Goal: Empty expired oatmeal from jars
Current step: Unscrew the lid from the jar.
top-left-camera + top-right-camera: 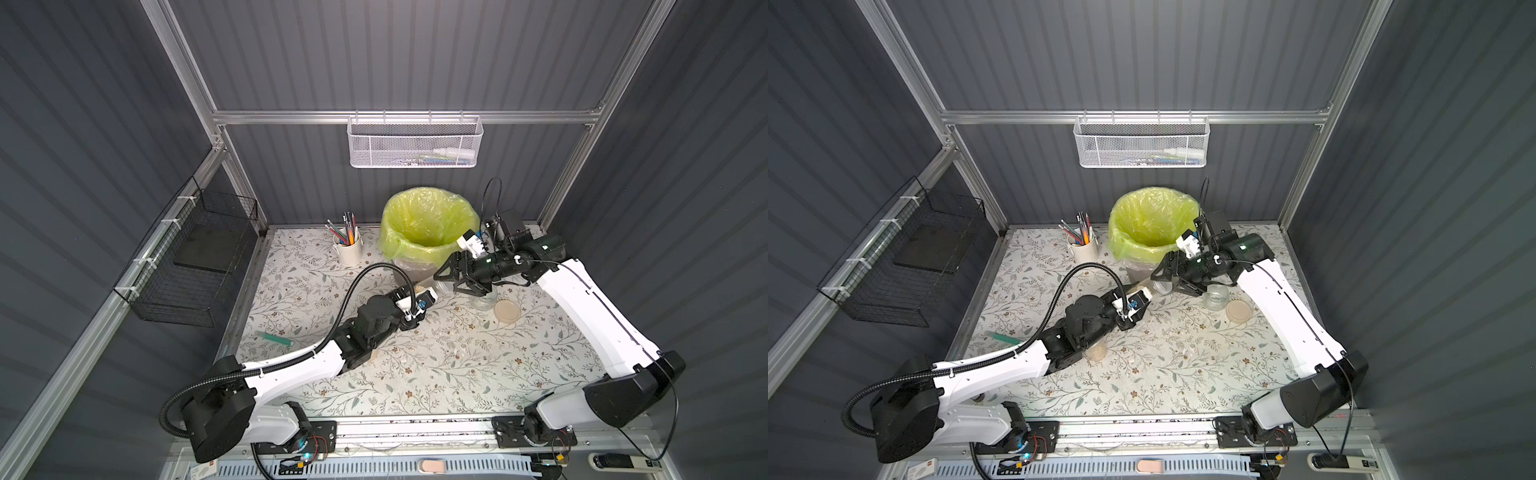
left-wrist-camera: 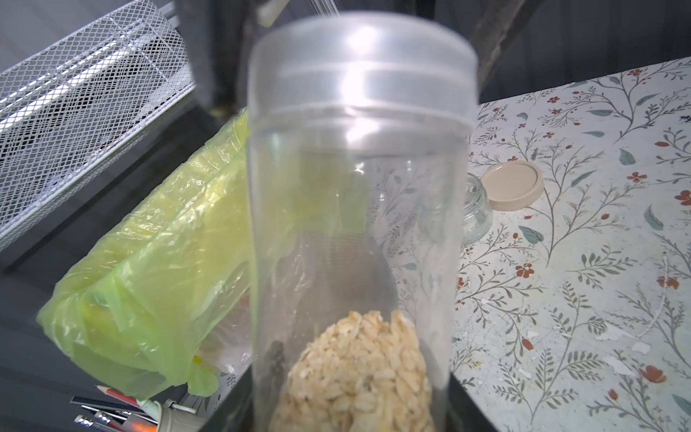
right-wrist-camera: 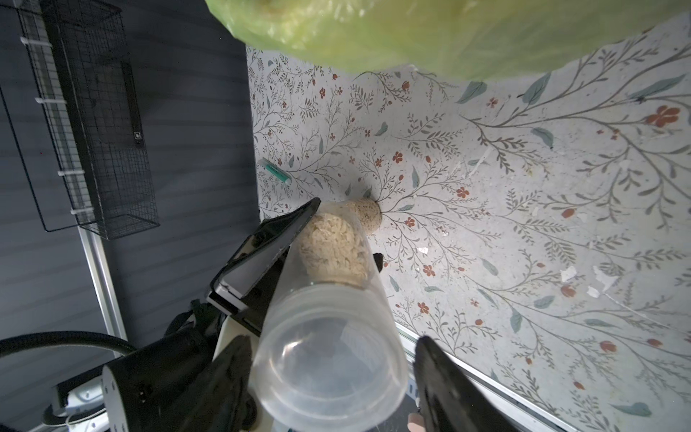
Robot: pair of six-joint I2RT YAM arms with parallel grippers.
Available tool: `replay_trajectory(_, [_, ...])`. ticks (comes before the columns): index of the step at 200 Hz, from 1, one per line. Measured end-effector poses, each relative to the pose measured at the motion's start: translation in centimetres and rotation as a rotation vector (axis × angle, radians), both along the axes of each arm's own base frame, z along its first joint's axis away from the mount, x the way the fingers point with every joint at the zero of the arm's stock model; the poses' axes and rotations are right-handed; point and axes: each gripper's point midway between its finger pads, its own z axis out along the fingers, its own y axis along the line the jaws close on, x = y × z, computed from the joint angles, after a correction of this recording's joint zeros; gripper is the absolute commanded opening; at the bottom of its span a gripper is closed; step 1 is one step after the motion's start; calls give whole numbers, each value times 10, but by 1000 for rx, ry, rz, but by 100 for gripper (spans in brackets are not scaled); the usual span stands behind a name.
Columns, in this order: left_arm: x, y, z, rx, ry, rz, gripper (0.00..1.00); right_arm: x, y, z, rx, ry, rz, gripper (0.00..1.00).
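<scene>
Clear capped jar (image 2: 355, 224), tan oatmeal (image 2: 359, 374) clumped at its base, clenched in left claw (image 3: 347, 230) beside the green-bagged bin (image 1: 390, 232), right claw (image 3: 331, 344) spread round the cap (image 3: 329, 374) (a gap showing), floral bench (image 1: 457, 365), dark ribbed walls (image 1: 415, 62).

**Tall jar** (image 3: 325, 359): clear and narrow, translucent cap on, tilted near horizontal above the tabletop (image 3: 523, 224), base end clamped in the left hand (image 3: 329, 250).
**Oatmeal** (image 3: 332, 243): pale flakes heaped at its base end.
**Squat jar** (image 1: 484, 301): clear glass, uncapped, empty, upright on the tabletop.
**Third jar** (image 1: 1096, 352): on the tabletop, holds oatmeal, partly hidden.
</scene>
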Motion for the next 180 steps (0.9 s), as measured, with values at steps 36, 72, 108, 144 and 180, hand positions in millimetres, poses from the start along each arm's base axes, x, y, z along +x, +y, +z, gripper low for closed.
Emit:
replay_trajectory(36, [0, -1, -2, 4, 5, -5, 18, -3, 0, -3, -24, -15, 28, 50])
replay_trajectory(72, [-3, -3, -4, -13, 32, -25, 17, -4, 0, -2, -56, -84, 84, 43])
replay_trajectory(108, [-9, -1, 1, -76, 112, -107, 17, -7, 3, 5, -52, -237, 208, 39])
replay_trajectory(144, [-19, -2, 3, -140, 214, -202, 16, -12, 5, 9, -77, -421, 382, 44])
replay_trajectory(180, [-26, -5, -3, -168, 300, -258, 15, -14, 4, 4, -132, -556, 528, 45])
